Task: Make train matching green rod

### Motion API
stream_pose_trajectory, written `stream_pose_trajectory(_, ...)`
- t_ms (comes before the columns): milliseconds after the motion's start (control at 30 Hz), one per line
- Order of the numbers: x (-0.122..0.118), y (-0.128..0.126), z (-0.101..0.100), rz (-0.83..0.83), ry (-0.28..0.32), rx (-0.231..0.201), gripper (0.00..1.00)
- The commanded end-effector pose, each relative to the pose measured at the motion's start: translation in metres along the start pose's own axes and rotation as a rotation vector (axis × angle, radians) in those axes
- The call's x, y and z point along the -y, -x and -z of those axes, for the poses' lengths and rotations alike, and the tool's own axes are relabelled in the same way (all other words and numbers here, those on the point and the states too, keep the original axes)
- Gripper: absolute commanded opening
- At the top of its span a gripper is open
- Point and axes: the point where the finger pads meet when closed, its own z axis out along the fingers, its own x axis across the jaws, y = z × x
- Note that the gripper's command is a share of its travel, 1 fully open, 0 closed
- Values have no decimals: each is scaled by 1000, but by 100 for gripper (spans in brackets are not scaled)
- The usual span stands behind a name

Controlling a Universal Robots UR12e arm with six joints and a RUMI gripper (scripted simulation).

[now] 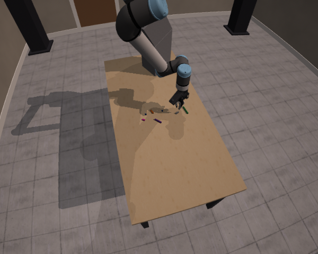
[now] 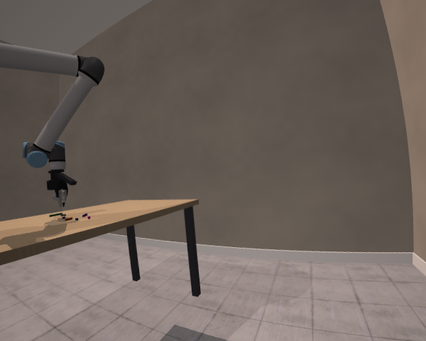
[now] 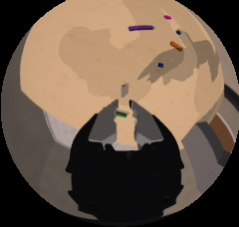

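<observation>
My gripper (image 1: 179, 107) (image 2: 62, 204) (image 3: 123, 100) is open by a narrow gap and empty, above the table. The grey rod (image 1: 176, 112) (image 3: 124, 91) lies just beyond the fingertips in the wrist view. The green rod (image 1: 185, 110) (image 2: 55, 214) (image 3: 121, 114) lies to its right in the top view; the fingers partly hide it in the wrist view. The purple rod (image 1: 157, 120) (image 3: 141, 28), orange rod (image 1: 151, 111) (image 3: 176, 46) and magenta rod (image 1: 143, 119) (image 3: 167, 17) lie apart. One blue rod (image 1: 162, 110) (image 3: 160, 65) lies between orange and grey, another (image 1: 145, 114) (image 3: 178, 33) between orange and magenta.
The wooden table (image 1: 180, 164) (image 2: 150, 205) carries the rods in a loose group. The arm's shadow falls across the orange and blue rods. The grey robot base (image 1: 159, 46) stands at the table's far end.
</observation>
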Motion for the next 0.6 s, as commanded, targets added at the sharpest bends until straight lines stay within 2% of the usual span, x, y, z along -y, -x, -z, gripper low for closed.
stream_pose_trajectory(0,0,0,-7,0,0,1,14)
stream_pose_trajectory(567,0,0,-29,0,0,1,14)
